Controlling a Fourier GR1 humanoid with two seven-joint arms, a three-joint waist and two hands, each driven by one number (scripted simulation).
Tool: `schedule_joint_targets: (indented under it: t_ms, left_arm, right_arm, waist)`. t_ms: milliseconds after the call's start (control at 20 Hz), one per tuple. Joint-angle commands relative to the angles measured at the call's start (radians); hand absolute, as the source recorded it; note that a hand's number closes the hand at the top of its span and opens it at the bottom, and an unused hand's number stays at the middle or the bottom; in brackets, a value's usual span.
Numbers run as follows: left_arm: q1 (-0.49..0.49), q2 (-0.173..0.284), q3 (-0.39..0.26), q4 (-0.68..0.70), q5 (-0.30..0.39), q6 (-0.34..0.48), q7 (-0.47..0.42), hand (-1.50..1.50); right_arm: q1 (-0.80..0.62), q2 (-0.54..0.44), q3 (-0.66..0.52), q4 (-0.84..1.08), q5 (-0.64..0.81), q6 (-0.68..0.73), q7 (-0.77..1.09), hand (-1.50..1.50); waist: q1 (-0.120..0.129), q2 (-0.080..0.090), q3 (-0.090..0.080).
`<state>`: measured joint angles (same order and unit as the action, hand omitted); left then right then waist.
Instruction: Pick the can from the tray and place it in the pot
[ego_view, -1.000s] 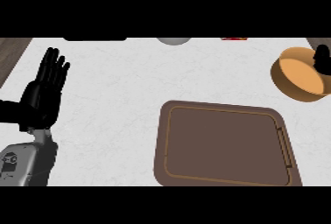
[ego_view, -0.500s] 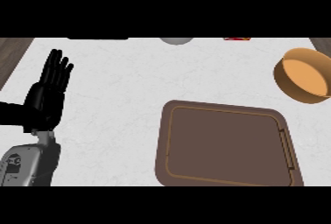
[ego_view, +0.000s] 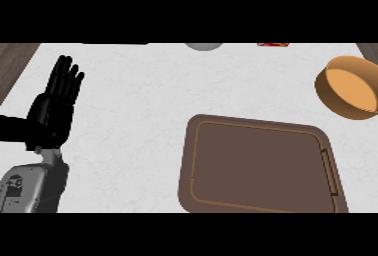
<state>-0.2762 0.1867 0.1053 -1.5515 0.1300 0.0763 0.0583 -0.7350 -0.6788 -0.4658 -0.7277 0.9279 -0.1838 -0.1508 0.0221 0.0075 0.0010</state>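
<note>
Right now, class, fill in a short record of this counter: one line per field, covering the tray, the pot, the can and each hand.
tray: brown tray lies flat at the lower right of the counter, nothing on it
pot: orange-brown pot sits at the right edge, beyond the tray, and is partly cut off by the view
can: no can visible on the tray or in the visible part of the pot
left hand: left hand is open, fingers up, resting at the left edge
right hand: not in view

black hand (ego_view: 53, 107) (slim fingers (ego_view: 65, 75)), grey forearm (ego_view: 29, 187)
</note>
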Motion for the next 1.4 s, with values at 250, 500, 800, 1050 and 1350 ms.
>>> schedule_joint_targets:
  t_ms: [250,500,800,1050,1350]
  left_arm:
    - [0.015,-0.023,-0.016,0.009,-0.011,-0.001,-0.032,0.0]
    - [-0.008,-0.029,-0.016,0.025,-0.019,0.006,-0.035,0.0]
    - [0.024,0.01,0.004,-0.042,0.006,-0.02,0.014,0.0]
    - [-0.025,0.013,0.017,0.019,0.001,-0.016,0.004,0.0]
    - [-0.053,-0.007,0.007,0.016,-0.012,0.007,0.003,0.0]
  right_arm:
    - [-0.106,-0.042,-0.057,0.334,-0.075,0.15,-0.069,-1.5]
    - [-0.145,-0.018,-0.056,0.377,-0.103,0.143,-0.209,-1.5]
    - [-0.175,0.002,-0.183,0.393,-0.246,0.126,-0.291,-1.5]
    - [-0.208,-0.063,-0.305,0.432,-0.371,0.173,-0.226,-1.5]
    - [-0.155,-0.17,-0.39,0.464,-0.47,0.245,-0.298,-1.5]
  waist:
    - [0.021,0.01,0.002]
    - [0.009,0.005,0.001]
    - [0.01,0.0,0.001]
    - [0.002,0.003,0.001]
    - [0.004,0.007,0.003]
